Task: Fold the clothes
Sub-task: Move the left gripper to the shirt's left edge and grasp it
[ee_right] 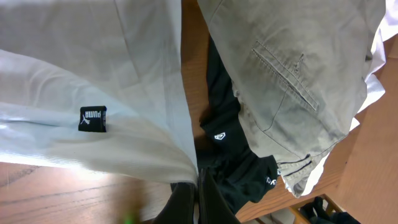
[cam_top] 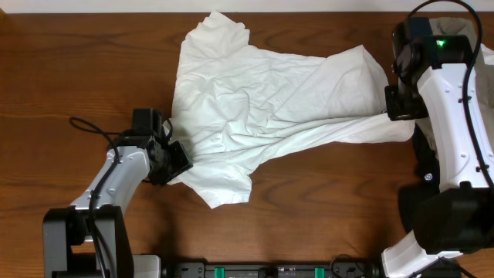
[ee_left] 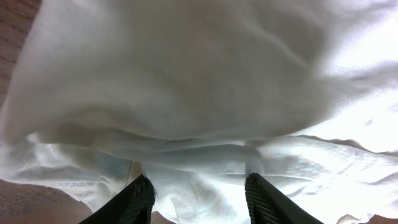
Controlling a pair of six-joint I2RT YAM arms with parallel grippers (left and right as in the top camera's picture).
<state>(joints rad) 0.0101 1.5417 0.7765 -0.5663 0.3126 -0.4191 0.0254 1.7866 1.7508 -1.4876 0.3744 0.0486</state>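
step: spread the crumpled white cotton T-shirt (cam_top: 262,100) flat on the brown wooden table (cam_top: 77,62) | my right hand (ee_right: 196,202) pinches its edge tight | my left hand (ee_left: 202,198) half open at the other edge | next, I think: left grabs, both fold

White T-shirt (cam_top: 262,100): lies crumpled across the middle of the surface (cam_top: 69,69), unfolded. One sleeve points toward the surface's far edge, and the other sleeve points toward its near edge. The right end is drawn out in a narrow, taut band toward the surface's right edge. Creases fan across the body. A small black PUMA tag (ee_right: 92,118) is sewn on the fabric.

Khaki trousers (ee_right: 292,74), welt pocket showing, and a black garment (ee_right: 231,146) partly under them are heaped at the surface's right edge.
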